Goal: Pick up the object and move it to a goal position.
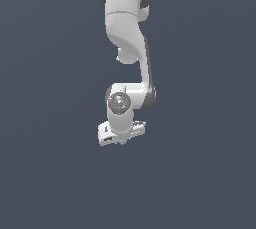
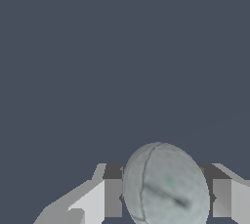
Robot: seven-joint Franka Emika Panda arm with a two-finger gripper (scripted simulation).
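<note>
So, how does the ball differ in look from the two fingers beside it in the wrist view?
The ball is round with a curved outline, while the fingers are flat and straight-edged. The ball is mottled pale grey with a faint green spot and dark lines across it; the fingers are plain grey and white. The ball sits between the fingers, one on each side of it. Both are light grey against the dark background.

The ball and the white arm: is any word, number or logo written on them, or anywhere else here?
None can be read.
The ball bears only dark seams and a faint green speck, no letters.
The arm is plain white.
The round speckled patch on its wrist is too blurred to read.
</note>
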